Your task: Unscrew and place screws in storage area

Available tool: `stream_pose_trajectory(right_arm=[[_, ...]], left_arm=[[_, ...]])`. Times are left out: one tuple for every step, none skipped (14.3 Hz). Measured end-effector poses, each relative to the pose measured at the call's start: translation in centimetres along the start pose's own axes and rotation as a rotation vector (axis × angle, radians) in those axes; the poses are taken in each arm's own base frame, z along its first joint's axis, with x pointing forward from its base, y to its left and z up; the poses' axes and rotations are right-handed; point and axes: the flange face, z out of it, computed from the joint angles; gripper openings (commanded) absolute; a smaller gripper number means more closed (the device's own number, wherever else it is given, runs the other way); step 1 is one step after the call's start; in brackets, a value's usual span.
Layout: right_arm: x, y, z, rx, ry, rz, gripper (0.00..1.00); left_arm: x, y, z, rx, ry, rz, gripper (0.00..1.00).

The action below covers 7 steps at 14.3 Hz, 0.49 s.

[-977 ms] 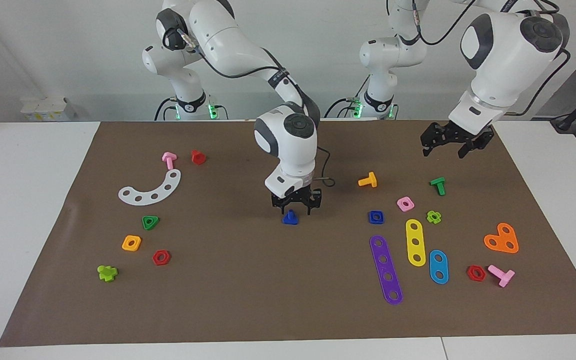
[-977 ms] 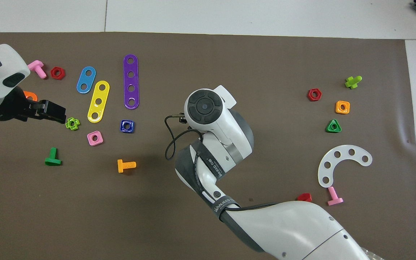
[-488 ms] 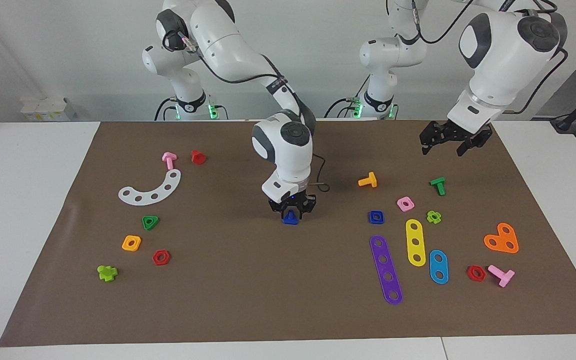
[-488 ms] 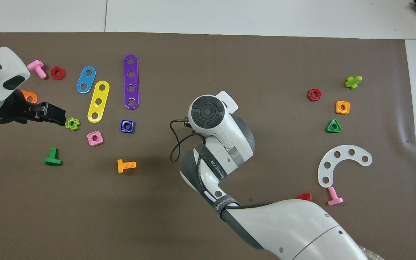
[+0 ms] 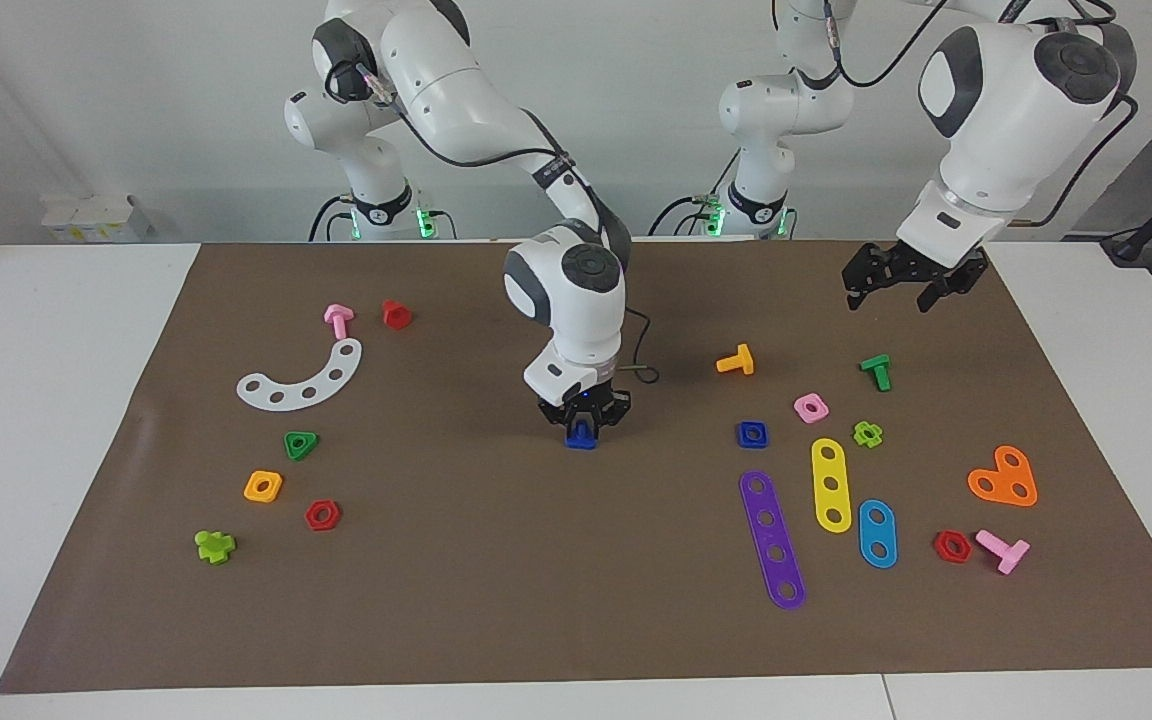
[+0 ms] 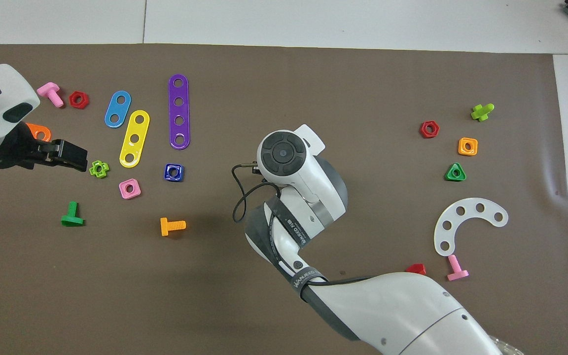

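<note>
Fingers of right gripper (image 5: 583, 424) now drawn in around stem of blue bolt (image 5: 582, 437), spread wide a second ago; bolt on brown mat (image 5: 496, 560), mid-bench, blue square nut (image 5: 752, 434) apart toward left arm's end; grasp still closing, lift likely next
Left gripper (image 5: 896, 285) waits aloft over mat corner, fingers spread
Overhead view: right wrist hides bolt and fingers entirely; only facing view shows them

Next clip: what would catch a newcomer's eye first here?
The right gripper, low at the middle of the brown paper mat, is closing around a small dark-blue plastic bolt. The left gripper waits raised over the mat's left-arm end, above bright perforated strips led by a long purple one.
</note>
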Motion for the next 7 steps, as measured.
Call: stream_pose_trajectory(right_arm=[[0.0,0.0,0.0,0.0,0.0,0.0,0.0],[0.0,0.0,0.0,0.001,0.001,0.0,0.0],[0.1,0.0,0.0,0.001,0.002,0.001,0.0],[0.2,0.1,-0.1,0.002,0.004,0.003,0.0],[0.4,0.2,-0.4,0.005,0.008,0.006,0.0],[0.7,0.4,-0.8,0.008,0.017,0.01,0.0],[1.3,0.7,-1.6,0.012,0.029,0.019,0.0]], left_arm=[[0.0,-0.1,0.0,0.0,0.002,-0.002,1.0],[0.0,-0.3,-0.1,0.001,0.006,-0.006,1.0],[0.1,-0.7,-0.2,0.001,0.015,-0.012,1.0],[0.2,-1.1,-0.3,0.001,0.027,-0.02,1.0],[0.3,-1.7,-0.4,0.0,0.035,-0.029,1.0],[0.3,-2.1,-0.4,0.0,0.041,-0.037,1.0],[0.4,-2.3,-0.5,0.0,0.044,-0.041,1.0]])
